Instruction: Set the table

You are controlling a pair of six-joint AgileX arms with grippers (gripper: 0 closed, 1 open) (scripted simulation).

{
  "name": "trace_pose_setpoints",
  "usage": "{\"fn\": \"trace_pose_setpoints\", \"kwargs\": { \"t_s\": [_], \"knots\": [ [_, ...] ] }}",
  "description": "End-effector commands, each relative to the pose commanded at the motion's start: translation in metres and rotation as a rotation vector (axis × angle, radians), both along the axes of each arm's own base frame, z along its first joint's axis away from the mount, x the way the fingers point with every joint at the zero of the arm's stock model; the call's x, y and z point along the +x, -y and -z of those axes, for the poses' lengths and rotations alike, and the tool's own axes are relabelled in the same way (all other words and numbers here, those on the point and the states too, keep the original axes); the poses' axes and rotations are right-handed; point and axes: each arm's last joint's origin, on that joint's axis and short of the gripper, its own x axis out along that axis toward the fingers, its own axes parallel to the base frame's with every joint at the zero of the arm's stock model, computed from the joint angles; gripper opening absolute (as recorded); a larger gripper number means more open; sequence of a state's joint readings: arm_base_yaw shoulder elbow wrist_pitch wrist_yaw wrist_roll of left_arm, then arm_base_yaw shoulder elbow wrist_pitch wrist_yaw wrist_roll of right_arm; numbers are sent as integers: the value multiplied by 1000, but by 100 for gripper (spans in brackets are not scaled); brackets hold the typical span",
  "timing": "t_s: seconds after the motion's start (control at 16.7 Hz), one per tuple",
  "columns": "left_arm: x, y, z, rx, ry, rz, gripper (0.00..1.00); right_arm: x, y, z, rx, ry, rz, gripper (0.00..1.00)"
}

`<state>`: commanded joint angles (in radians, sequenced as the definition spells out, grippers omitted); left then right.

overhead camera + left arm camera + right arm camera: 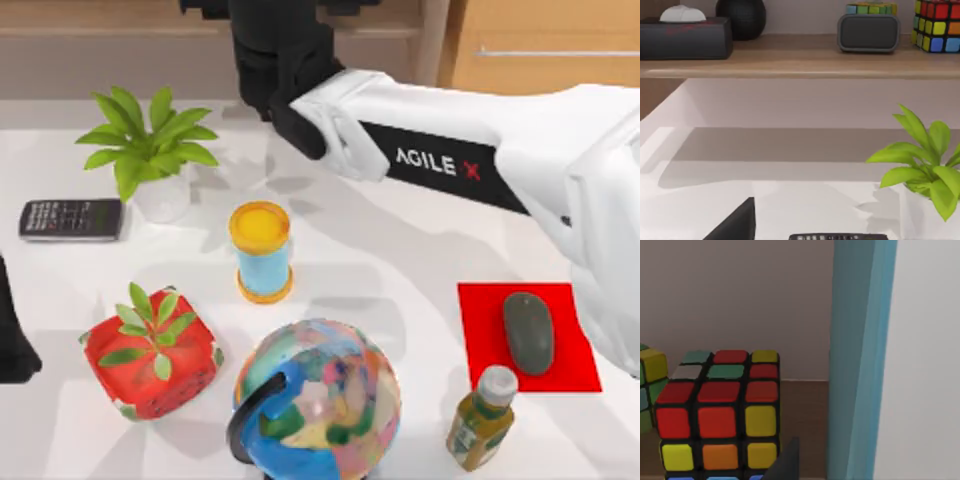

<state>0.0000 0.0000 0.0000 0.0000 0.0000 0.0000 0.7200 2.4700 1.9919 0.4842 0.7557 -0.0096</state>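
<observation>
2 plants (145, 145), 1 globe (320, 400)

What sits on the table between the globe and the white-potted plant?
The orange-capped blue hourglass stands on the table between the globe and the white-potted plant, with bare tabletop around it, as the top view shows.

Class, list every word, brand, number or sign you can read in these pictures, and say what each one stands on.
"AGILE X": white letters with a red X, on the black panel of the right arm reaching over the table.
Calculator keys: too small to read.
Bottle label: blurred, unreadable.
</observation>
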Motion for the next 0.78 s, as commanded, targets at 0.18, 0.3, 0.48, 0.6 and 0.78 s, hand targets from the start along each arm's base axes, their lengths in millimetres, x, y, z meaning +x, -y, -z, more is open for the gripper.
{"fn": "trace_pose_setpoints", "kwargs": {
  "t_s": [0.18,0.3,0.48,0.6,0.78],
  "knots": [
    [0,0,0,0,0,0,100,0,0,0,0,0,0,32],
    [0,0,0,0,0,0,100,0,0,0,0,0,0,17],
    [0,0,0,0,0,0,100,0,0,0,0,0,0,0],
    [0,0,0,0,0,0,100,0,0,0,0,0,0,0],
    [0,0,0,0,0,0,100,0,0,0,0,0,0,0]
  ]
}}
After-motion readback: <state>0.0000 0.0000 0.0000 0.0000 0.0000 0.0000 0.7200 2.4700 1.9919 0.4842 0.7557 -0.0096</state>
